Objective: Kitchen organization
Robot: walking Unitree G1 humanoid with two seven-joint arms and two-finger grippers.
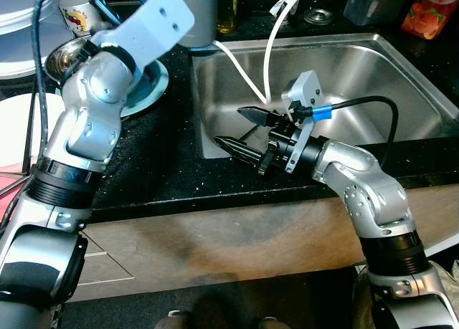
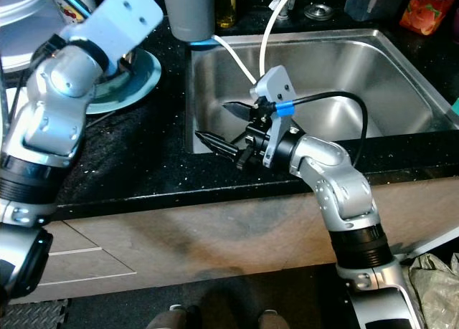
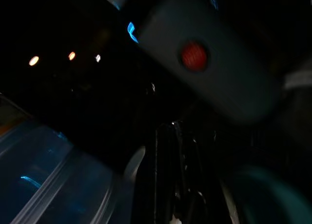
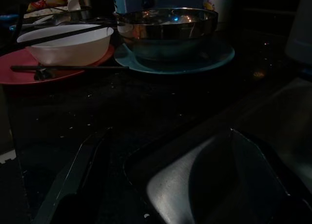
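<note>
No writing can be read: the white mug [image 1: 77, 12] at the back left carries a small red and yellow picture under a line of blurred red lettering, and the orange packet [image 1: 429, 10] at the back right shows fruit, its lettering too small to make out. The right gripper [image 1: 242, 132] hangs at the left edge of the steel sink [image 1: 344, 78], its two black fingers spread well apart and holding nothing; one finger lies over the black counter [image 1: 161, 153] at the sink's rim, the other over the basin. Ahead of it, in the right wrist view, a steel bowl [image 4: 168, 31] sits on a teal plate [image 4: 195, 63], and beside that a white bowl [image 4: 66, 46] with chopsticks [image 4: 63, 34] laid across it rests on a red plate [image 4: 19, 72]. The left arm [image 1: 90, 121] is raised over the teal plate, its white wrist bracket hiding the left gripper; its wrist view is dark and blurred, so I cannot tell how its fingers stand. A white hose [image 1: 272, 42] curves down into the sink.
</note>
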